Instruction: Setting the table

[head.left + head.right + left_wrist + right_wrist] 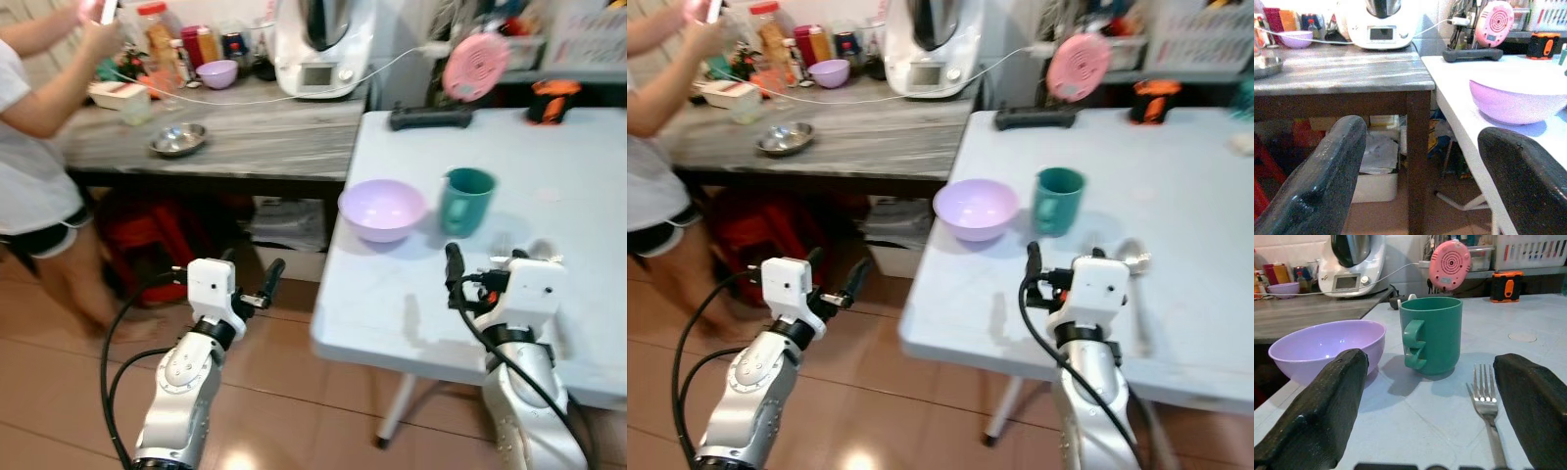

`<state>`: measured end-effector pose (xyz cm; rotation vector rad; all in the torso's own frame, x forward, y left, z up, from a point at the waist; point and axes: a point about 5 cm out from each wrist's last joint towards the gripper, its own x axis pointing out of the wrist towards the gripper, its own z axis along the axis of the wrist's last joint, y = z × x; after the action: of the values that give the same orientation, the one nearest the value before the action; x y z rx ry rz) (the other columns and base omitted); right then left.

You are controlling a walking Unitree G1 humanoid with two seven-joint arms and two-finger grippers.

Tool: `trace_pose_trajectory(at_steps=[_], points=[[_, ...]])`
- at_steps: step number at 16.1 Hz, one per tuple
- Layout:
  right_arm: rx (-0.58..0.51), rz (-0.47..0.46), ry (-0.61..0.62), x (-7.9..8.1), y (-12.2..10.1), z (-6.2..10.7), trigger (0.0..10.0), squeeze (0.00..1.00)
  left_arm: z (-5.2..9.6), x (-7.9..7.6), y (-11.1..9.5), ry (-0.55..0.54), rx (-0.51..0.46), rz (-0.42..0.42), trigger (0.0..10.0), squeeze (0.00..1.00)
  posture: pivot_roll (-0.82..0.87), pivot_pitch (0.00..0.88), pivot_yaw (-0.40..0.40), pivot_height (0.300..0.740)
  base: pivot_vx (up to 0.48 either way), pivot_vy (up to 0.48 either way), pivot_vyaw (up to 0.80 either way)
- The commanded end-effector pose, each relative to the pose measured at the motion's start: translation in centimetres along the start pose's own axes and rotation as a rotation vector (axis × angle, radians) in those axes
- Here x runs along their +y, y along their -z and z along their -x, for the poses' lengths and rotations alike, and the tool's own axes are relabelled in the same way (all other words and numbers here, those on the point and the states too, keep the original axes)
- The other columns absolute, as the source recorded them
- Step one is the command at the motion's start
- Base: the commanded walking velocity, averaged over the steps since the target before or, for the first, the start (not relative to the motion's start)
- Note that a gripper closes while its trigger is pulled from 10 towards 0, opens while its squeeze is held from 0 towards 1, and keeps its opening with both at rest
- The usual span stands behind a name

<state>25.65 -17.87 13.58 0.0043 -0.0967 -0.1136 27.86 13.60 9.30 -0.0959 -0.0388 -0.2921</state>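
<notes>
My right gripper (1430, 431) hovers low over the white table (578, 196), fingers spread wide and empty; a fork (1488, 406) lies just ahead between them; beyond stand a green mug (1432, 335) and a purple bowl (1327, 345), side by side. What looks like a spoon (1132, 257) rests nearby. Pushing forward carelessly could knock the mug over. My left gripper (257, 286) hangs open off the table edge.

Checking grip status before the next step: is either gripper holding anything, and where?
Nothing is held. The left gripper and right gripper are both open and empty.
</notes>
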Motion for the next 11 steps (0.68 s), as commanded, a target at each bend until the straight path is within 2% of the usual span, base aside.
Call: trace_pose_trajectory(at_steps=[1,5,11], points=[[-0.012,-0.002,-0.034,0.79,-0.40,-0.16,10.0,0.00,0.15,0.80,-0.18,-0.024,-0.005,-0.006,10.0,0.00,-0.13,0.005,0.121,0.740,0.000,0.000,0.00],[-0.028,0.023,-0.044,0.71,-0.75,-0.52,10.0,0.00,-0.11,0.78,-0.26,-0.029,-0.012,-0.010,10.0,0.00,-0.14,0.011,0.117,0.740,0.000,0.000,0.10],[-0.017,0.024,-0.056,1.02,-0.53,-0.53,10.0,0.00,-0.13,0.60,-0.11,-0.016,-0.006,-0.013,10.0,0.00,-0.13,0.010,0.120,0.740,0.000,0.000,0.74]])
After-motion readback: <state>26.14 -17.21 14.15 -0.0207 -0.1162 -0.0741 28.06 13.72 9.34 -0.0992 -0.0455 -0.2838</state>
